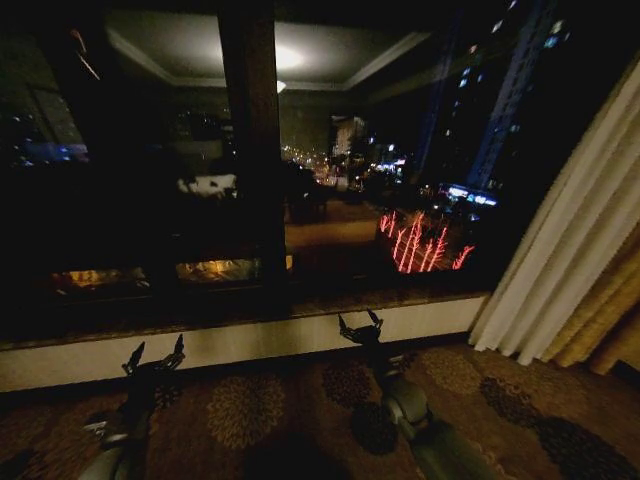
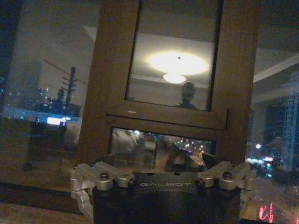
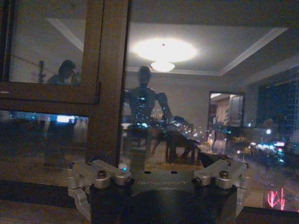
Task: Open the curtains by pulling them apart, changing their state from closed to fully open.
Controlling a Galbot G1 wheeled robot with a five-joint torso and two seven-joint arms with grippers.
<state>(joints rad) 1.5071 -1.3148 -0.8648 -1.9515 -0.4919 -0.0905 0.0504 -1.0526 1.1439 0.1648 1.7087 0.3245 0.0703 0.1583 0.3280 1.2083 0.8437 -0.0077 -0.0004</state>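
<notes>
From the head view, the sheer curtains (image 1: 560, 250) hang gathered at the far right beside a mustard drape (image 1: 605, 315), the dark window (image 1: 300, 150) bare; the left gripper (image 1: 153, 358) and right gripper (image 1: 360, 327) hover spread and empty above patterned carpet (image 1: 250, 410), well apart from the fabric; each wrist view shows wide-spread fingers (image 2: 86, 179) (image 3: 84, 179) facing the wooden window frame (image 2: 233, 70) and reflected ceiling light (image 3: 163, 50).

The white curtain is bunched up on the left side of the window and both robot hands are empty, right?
Not quite. The head view shows the curtain bunched at the right side of the window. Both the left gripper and right gripper are indeed empty.
</notes>
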